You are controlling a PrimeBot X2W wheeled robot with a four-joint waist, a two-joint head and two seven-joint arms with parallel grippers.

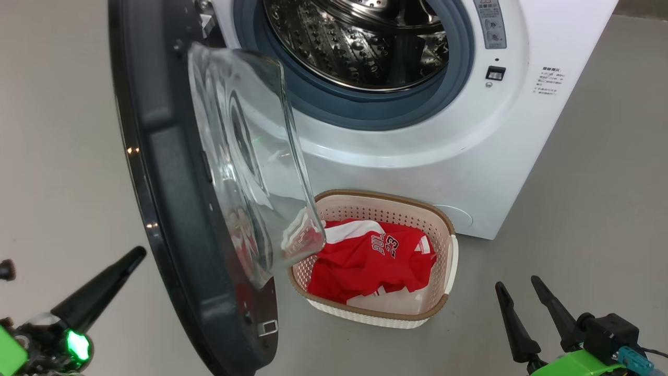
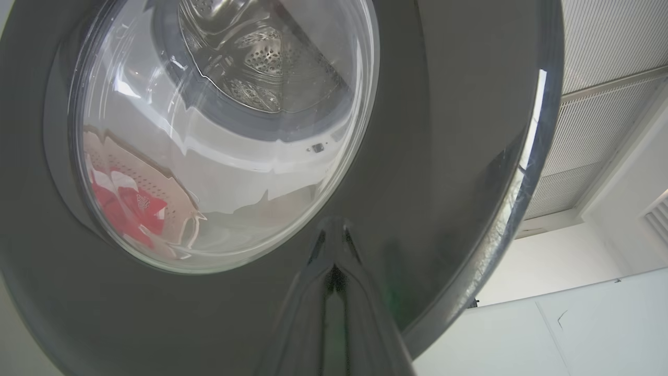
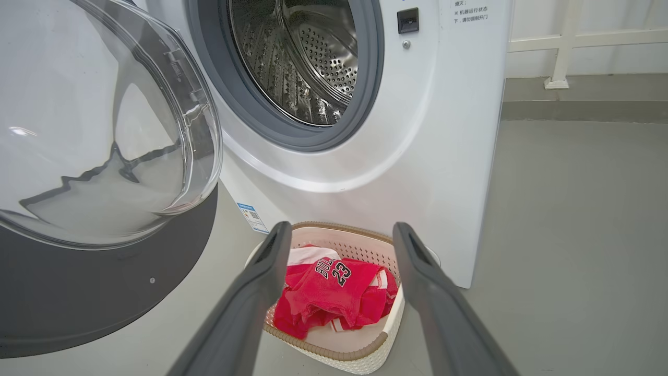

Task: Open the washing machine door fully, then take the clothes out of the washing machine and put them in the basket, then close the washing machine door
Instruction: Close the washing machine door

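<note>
The white washing machine (image 1: 469,156) stands with its door (image 1: 172,172) swung out to the left, the glass bowl facing the opening. Bare steel shows inside the drum (image 1: 360,42). On the floor in front sits the basket (image 1: 454,256), holding the red clothes (image 1: 365,261), with the number 23 facing up. My left gripper (image 1: 136,255) is shut, its tip right at the door's glossy outer face (image 2: 443,156); I cannot tell if it touches. My right gripper (image 1: 518,283) hangs open and empty right of the basket. In the right wrist view it (image 3: 342,227) frames the clothes (image 3: 329,292).
Grey floor (image 1: 600,209) spreads to the right of the machine and around the basket. A wall with a white rail (image 3: 563,47) runs behind the machine. The open door stands between my left arm and the basket.
</note>
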